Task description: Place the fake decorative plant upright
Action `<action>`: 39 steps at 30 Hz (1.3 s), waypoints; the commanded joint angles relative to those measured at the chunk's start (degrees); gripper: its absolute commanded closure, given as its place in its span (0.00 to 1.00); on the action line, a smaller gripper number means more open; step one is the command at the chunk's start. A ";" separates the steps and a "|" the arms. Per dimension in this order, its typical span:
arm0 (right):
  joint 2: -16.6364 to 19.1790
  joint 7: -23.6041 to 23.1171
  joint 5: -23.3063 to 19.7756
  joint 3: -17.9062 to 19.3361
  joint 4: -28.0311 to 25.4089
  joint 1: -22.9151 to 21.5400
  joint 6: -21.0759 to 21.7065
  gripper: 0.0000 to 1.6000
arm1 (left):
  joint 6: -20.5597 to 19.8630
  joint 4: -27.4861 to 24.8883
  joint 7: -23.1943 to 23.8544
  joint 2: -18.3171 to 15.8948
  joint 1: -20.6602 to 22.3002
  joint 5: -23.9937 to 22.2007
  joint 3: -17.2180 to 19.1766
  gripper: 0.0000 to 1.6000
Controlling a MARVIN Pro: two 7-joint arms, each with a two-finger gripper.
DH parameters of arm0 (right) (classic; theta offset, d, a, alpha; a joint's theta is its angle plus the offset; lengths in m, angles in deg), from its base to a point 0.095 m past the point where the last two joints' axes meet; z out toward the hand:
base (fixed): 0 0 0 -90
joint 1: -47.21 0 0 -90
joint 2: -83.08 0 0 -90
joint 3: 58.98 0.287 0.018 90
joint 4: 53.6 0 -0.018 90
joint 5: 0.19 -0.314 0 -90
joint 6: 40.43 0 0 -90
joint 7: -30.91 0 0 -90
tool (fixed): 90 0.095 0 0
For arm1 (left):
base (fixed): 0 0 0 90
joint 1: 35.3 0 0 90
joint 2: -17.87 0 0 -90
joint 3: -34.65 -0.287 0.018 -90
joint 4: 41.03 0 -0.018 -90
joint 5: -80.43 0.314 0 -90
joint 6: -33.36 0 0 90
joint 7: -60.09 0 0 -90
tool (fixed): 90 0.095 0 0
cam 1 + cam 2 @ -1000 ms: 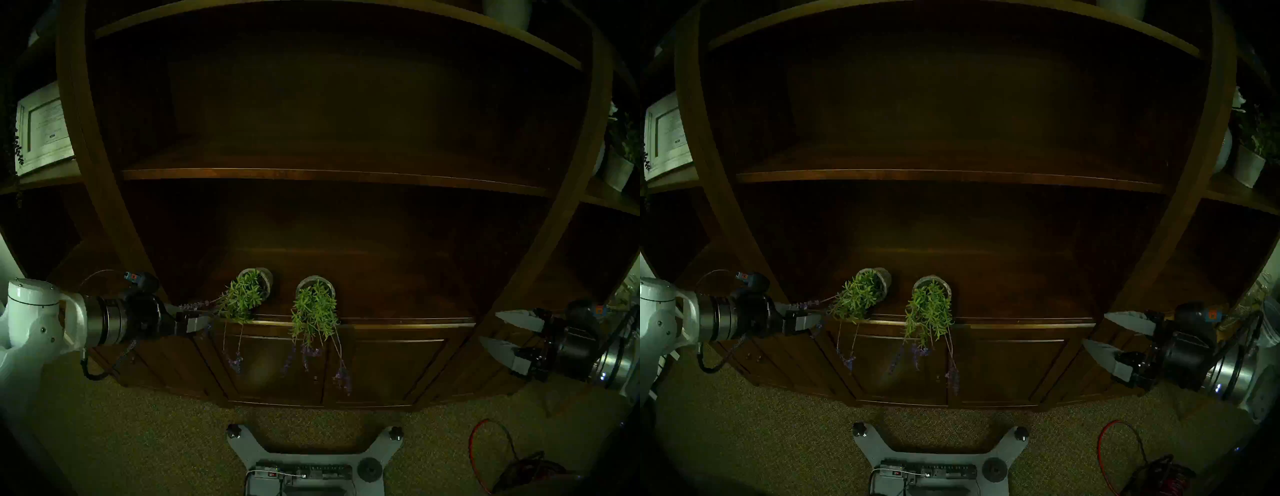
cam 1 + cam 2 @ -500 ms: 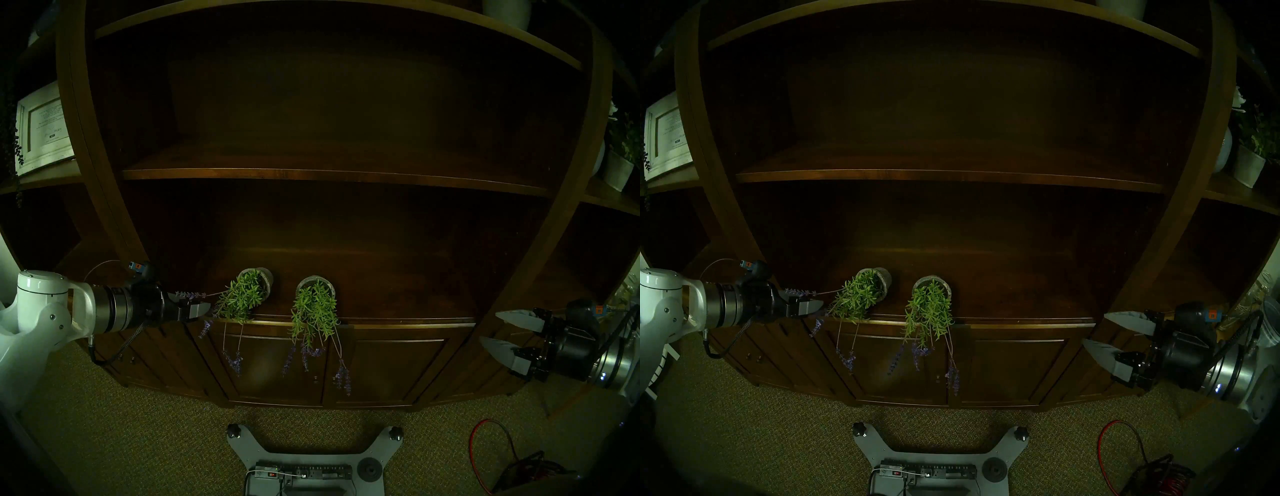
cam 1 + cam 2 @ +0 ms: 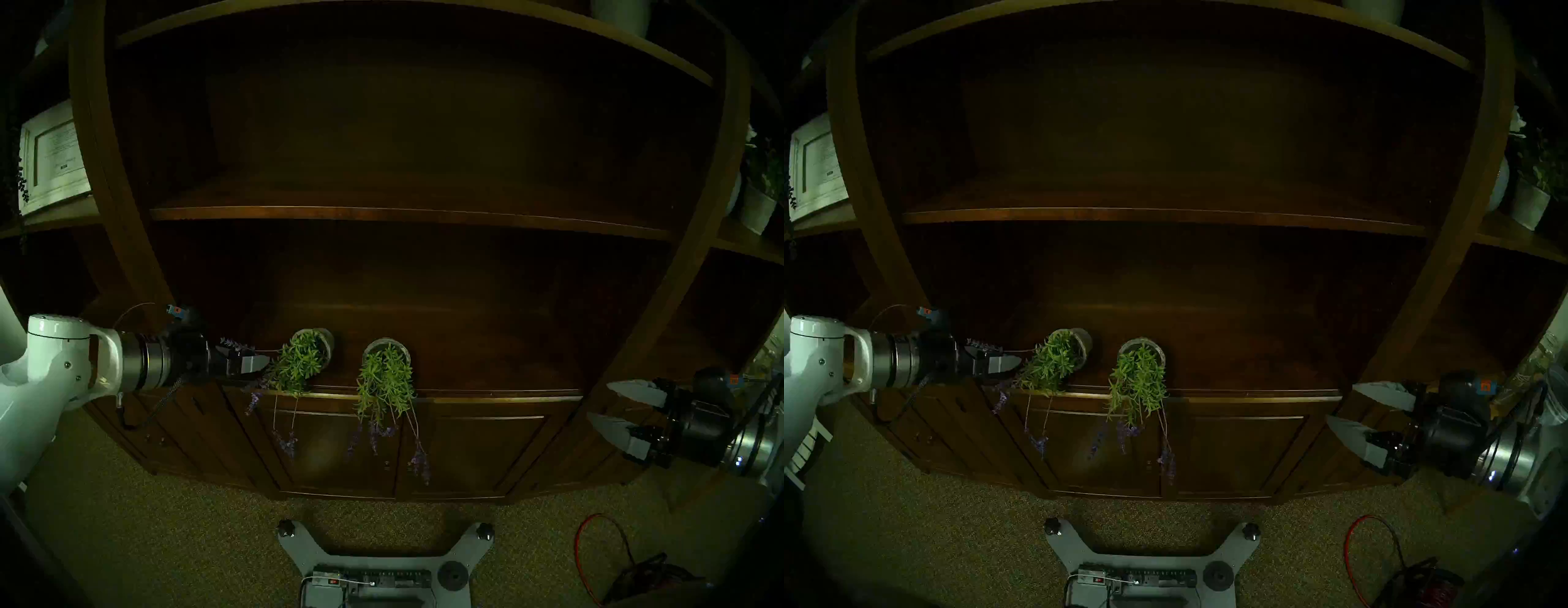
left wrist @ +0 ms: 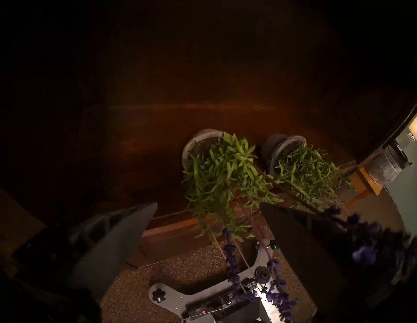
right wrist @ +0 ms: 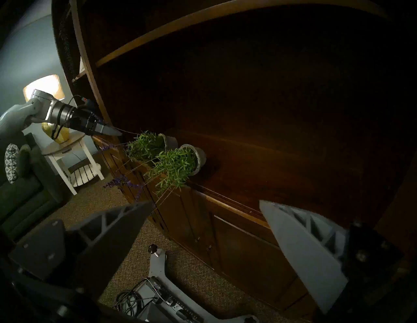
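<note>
My left gripper (image 3: 261, 364) open, empty, just beside left toppled plant (image 3: 299, 367); my right gripper (image 3: 604, 403) open, well apart.

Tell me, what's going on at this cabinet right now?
Two fake potted plants lie tipped over on the wooden ledge, flower stems hanging past its edge. The left gripper, open, is at the foliage of the left plant, holding nothing. The right gripper, open, hangs off to the side. The right plant is untouched.

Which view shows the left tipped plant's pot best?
The left wrist view: the left plant's pot lies on its side, rim facing the camera. Both head views show only a small rim behind the foliage; the right wrist view mostly hides it behind leaves.
</note>
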 commanded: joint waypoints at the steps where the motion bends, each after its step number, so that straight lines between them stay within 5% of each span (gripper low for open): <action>1: -0.02 -0.06 0.07 0.10 -0.12 -0.11 -0.14 0.00 | 2.70 1.04 -1.22 -4.10 6.38 -2.04 -2.27 0.00; 15: -0.02 -0.06 0.06 0.10 -0.11 -0.10 -0.12 0.00 | 5.27 5.19 -1.64 -10.02 12.58 -6.89 -6.08 0.00; 24: -0.02 -0.06 0.07 0.10 -0.12 -0.10 -0.14 0.00 | 8.14 6.34 -2.27 -13.68 17.06 -9.94 -12.95 0.00; 39: -0.02 -0.06 0.07 0.10 -0.12 -0.10 -0.15 0.00 | 11.02 6.38 -2.97 -14.37 23.44 -9.74 -23.85 0.00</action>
